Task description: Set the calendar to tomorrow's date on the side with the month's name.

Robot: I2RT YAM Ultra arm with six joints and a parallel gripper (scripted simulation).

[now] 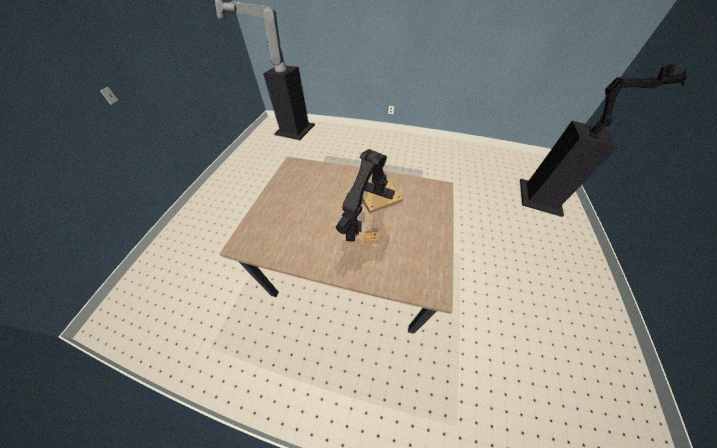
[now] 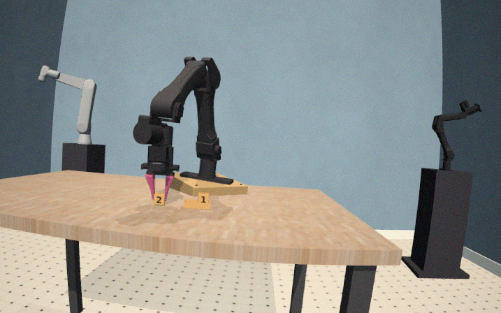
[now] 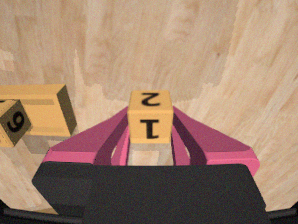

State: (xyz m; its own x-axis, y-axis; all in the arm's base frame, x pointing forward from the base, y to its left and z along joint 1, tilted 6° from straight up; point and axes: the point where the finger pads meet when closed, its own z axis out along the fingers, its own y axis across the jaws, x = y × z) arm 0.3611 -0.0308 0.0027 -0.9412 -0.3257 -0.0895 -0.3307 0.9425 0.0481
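My gripper (image 2: 158,197) (image 3: 150,112) has its pink fingers shut on a yellow cube (image 2: 158,200) (image 3: 150,127). This cube shows an upright 2 in the exterior view; the wrist view shows a 2 and a 1 on it, both upside down. It is low, at or just above the table; the gap is unclear. The yellow tray (image 2: 191,204) (image 3: 47,120) is beside it, to its right in the exterior view. A second cube (image 2: 203,198) (image 3: 13,123) stands at the tray's right end, showing an upright 1; the wrist view shows a 6 or 9 on it. The month's name is not readable.
The arm's yellow base plate (image 1: 386,202) (image 2: 221,189) is behind the tray on the wooden table (image 1: 294,222) (image 2: 283,221). Two other arms stand on dark pedestals (image 1: 288,102) (image 1: 564,166) away from the table.
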